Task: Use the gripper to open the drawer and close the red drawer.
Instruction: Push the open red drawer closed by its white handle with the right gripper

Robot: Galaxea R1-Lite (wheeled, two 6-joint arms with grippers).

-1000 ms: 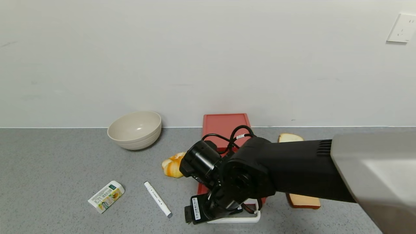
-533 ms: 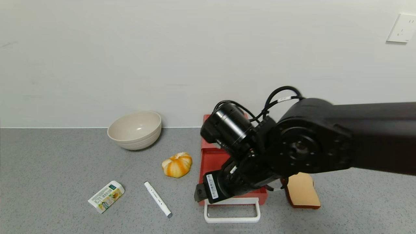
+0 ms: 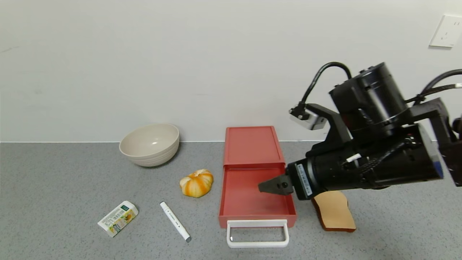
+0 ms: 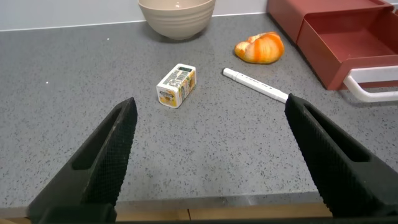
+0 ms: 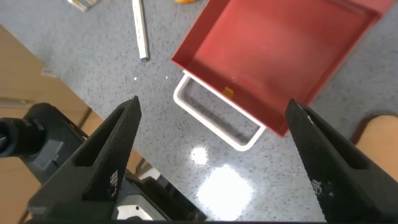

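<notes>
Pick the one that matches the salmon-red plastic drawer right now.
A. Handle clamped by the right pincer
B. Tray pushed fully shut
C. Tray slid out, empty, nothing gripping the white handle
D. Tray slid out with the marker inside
C: the salmon-red plastic drawer has its tray out and bare, its white loop handle free, and the open right pincer raised above the tray.

Right gripper [image 3: 269,187]: matte black housing, pointed dark jaws, white barcode label on its side. Cylindrical black arm joint on top (glossy), 2 black cables looping off it. Left gripper [image 4: 211,162]: 2 black textured fingers.
</notes>
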